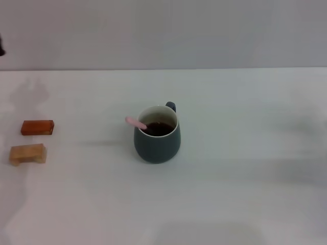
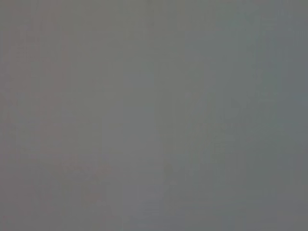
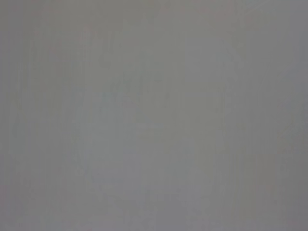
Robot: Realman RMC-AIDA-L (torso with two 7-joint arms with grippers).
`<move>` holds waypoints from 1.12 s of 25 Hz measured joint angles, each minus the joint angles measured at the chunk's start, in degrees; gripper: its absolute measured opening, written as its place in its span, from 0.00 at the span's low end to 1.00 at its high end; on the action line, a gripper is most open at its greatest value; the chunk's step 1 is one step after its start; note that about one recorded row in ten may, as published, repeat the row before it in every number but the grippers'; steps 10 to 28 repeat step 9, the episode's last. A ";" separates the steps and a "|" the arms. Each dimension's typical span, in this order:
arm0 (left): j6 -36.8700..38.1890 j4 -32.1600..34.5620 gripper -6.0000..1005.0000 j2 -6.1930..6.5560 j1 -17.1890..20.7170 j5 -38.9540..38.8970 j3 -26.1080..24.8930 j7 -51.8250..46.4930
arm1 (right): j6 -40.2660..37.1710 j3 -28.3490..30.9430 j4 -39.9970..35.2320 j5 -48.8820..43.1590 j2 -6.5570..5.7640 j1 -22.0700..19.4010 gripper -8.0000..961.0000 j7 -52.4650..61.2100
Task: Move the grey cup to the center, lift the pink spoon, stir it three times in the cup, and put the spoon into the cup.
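Note:
The grey cup [image 1: 157, 137] stands upright near the middle of the white table, its small handle turned to the far side, with dark liquid inside. The pink spoon [image 1: 136, 122] rests in the cup, its pale pink handle leaning over the left rim; its bowl is hidden in the liquid. Neither gripper shows in the head view. Both wrist views show only a plain grey surface.
Two wooden blocks lie at the table's left edge: a reddish-brown one [image 1: 37, 127] and a paler one [image 1: 28, 153] in front of it. The table's far edge meets a grey wall. A small dark shape [image 1: 1, 47] shows at the far left edge.

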 joint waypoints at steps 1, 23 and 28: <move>2.38 -0.72 0.21 0.02 -0.23 0.24 -0.21 -0.75 | -0.05 0.32 0.02 0.00 -0.02 -0.21 0.01 -0.15; 10.50 -2.54 0.20 0.13 -0.22 9.89 -0.25 -13.61 | -0.06 0.42 -0.09 0.00 -0.13 -0.38 0.01 -0.15; 10.50 -2.54 0.20 0.13 -0.22 9.89 -0.25 -13.61 | -0.06 0.42 -0.09 0.00 -0.13 -0.38 0.01 -0.15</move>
